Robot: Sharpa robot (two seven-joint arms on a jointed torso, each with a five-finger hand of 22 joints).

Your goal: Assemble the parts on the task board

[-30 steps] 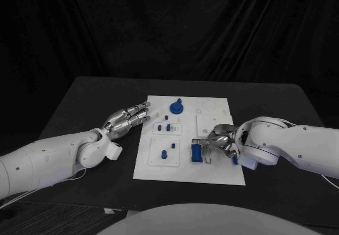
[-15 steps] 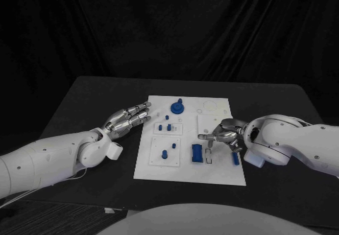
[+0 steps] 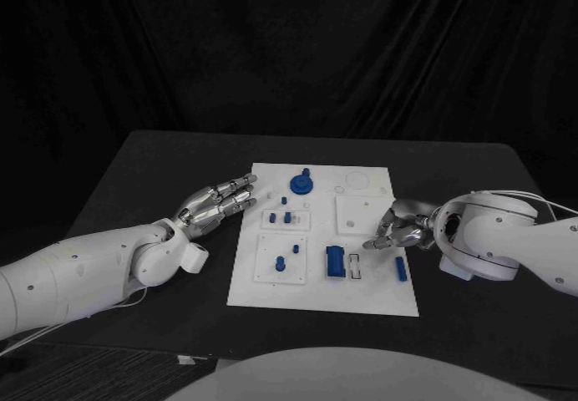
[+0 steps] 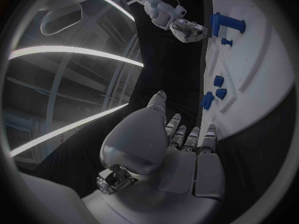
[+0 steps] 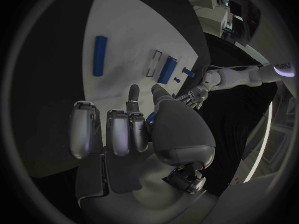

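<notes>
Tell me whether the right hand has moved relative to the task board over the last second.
Yes. The right hand has drawn back toward the task board's right edge, off the blue block.

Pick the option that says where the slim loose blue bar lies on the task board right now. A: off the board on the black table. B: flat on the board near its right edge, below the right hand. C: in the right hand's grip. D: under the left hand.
B: the slim blue bar lies flat on the white task board near its right edge, just below the right hand, which holds nothing.
</notes>
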